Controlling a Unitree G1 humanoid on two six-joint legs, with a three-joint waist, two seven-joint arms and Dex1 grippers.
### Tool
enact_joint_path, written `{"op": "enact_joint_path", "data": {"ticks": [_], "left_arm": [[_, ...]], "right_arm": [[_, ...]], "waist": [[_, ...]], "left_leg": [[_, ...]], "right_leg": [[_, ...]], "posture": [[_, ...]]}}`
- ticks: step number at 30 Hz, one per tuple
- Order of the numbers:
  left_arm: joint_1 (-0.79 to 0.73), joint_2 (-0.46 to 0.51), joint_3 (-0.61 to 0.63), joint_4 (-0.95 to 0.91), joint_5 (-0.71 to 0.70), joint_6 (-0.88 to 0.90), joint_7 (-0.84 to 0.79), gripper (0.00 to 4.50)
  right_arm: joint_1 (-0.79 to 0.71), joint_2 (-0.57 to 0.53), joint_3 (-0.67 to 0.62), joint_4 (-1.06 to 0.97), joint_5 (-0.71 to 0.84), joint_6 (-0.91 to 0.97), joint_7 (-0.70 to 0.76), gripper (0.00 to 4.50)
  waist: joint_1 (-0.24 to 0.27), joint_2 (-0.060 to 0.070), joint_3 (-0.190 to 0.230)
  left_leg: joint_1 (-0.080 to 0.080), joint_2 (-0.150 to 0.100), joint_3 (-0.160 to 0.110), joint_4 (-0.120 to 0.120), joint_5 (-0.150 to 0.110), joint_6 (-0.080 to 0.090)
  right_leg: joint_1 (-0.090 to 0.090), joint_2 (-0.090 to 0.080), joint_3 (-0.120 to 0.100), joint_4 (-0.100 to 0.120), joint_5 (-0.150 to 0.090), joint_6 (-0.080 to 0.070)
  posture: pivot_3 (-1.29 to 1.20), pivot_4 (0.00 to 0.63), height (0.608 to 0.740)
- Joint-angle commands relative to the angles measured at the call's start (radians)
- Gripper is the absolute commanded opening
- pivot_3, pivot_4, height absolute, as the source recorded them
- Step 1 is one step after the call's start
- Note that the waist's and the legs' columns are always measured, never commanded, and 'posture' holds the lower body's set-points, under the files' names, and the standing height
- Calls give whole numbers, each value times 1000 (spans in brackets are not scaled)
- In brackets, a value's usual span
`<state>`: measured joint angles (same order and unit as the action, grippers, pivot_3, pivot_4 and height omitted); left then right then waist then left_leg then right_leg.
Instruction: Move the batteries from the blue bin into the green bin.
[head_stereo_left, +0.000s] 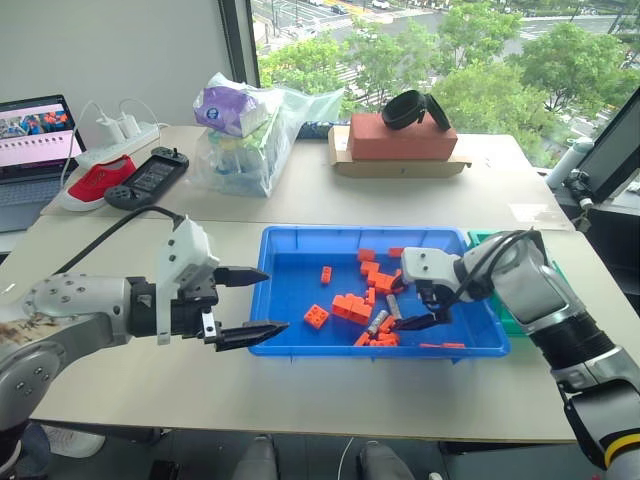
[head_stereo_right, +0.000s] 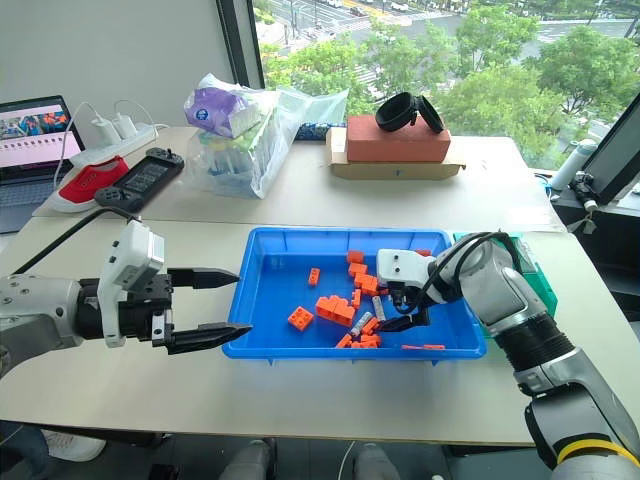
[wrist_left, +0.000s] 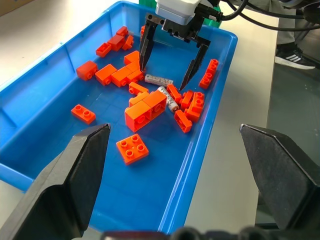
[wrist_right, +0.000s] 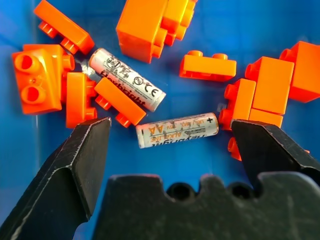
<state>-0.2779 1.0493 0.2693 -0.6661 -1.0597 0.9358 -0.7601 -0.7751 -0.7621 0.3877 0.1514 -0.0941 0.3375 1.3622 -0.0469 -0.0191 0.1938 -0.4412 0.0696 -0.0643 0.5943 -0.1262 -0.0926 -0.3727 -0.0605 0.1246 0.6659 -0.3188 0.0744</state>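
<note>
The blue bin (head_stereo_left: 290, 250) lies in the middle of the table with orange bricks (head_stereo_left: 350, 306) and two grey-silver batteries in it. One battery (wrist_right: 177, 130) lies between the open fingers of my right gripper (wrist_right: 170, 122), which hangs just above it with nothing held. The other battery (wrist_right: 127, 78) lies beside it, partly under a brick. The right gripper (head_stereo_left: 402, 308) is inside the bin's right half. My left gripper (head_stereo_left: 277, 299) stands open and empty at the bin's left rim. The green bin (head_stereo_right: 535, 275) peeks out behind my right arm, at the blue bin's right end.
At the back of the table stand a clear bag of items (head_stereo_left: 245, 135), a red block on a cardboard box (head_stereo_left: 400, 140), a power strip (head_stereo_left: 115, 135), a black controller (head_stereo_left: 148, 178) and a laptop (head_stereo_left: 35, 140). Bare table lies in front of the blue bin.
</note>
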Motion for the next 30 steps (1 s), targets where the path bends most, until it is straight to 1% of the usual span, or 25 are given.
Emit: {"op": "enact_joint_path", "data": {"ticks": [1, 12, 21, 22, 23, 24, 26, 27, 30], "left_arm": [[-1, 14, 35, -20, 9, -20, 0, 4500], [16, 18, 50, -30, 10, -18, 9, 4500], [-4, 16, 30, -30, 30, -24, 7, 4500], [-6, 16, 29, -30, 31, -24, 7, 4500], [-9, 16, 28, -29, 32, -23, 7, 4500], [-9, 16, 28, -30, 32, -23, 6, 4500], [-11, 15, 28, -31, 32, -21, 4, 4500], [-11, 15, 27, -31, 32, -21, 3, 4500], [-17, 14, 23, -28, 33, -21, 0, 4500]], "right_arm": [[-18, 18, 13, 39, -15, -37, -5, 4451], [24, -5, 11, -14, -13, -16, 44, 4451], [24, 3, 12, -4, -17, -16, 29, 4451], [23, 4, 13, -3, -18, -17, 27, 3944], [22, 3, 11, -6, -16, -15, 27, 3838], [23, 1, 8, -10, -14, -11, 28, 3413], [22, -1, 3, -14, -12, -8, 25, 2753], [21, -5, -1, -17, -12, -9, 24, 2539], [13, -20, -25, -31, 3, -5, 27, 2534]], "waist": [[0, 0, 0], [0, 0, 0], [1, 0, 0], [1, 0, 0], [0, 0, 0], [0, 0, 0], [0, 0, 0], [0, 0, 0], [1, 0, 0]], "left_leg": [[0, 0, 0, 0, 0, 0], [0, 0, 0, 0, 0, 0], [0, 0, 0, 0, 0, 0], [0, 0, 0, 0, 0, 0], [0, 0, 0, 0, 0, 0], [0, 0, 0, 0, 0, 0], [0, 0, 0, 0, 0, 0], [0, 0, 0, 0, 0, 0], [0, 0, 0, 0, 0, 0]], "right_leg": [[0, 0, 0, 0, 0, 0], [0, 0, 0, 0, 0, 0], [0, 0, 0, 0, 0, 0], [0, 0, 0, 0, 0, 0], [0, 0, 0, 0, 0, 0], [0, 0, 0, 0, 0, 0], [0, 0, 0, 0, 0, 0], [0, 0, 0, 0, 0, 0], [0, 0, 0, 0, 0, 0]], "posture": [[0, 150, 740], [0, 150, 740], [0, 150, 740], [0, 150, 740], [0, 150, 740], [0, 150, 740], [0, 150, 740], [0, 150, 740], [0, 150, 740]]}}
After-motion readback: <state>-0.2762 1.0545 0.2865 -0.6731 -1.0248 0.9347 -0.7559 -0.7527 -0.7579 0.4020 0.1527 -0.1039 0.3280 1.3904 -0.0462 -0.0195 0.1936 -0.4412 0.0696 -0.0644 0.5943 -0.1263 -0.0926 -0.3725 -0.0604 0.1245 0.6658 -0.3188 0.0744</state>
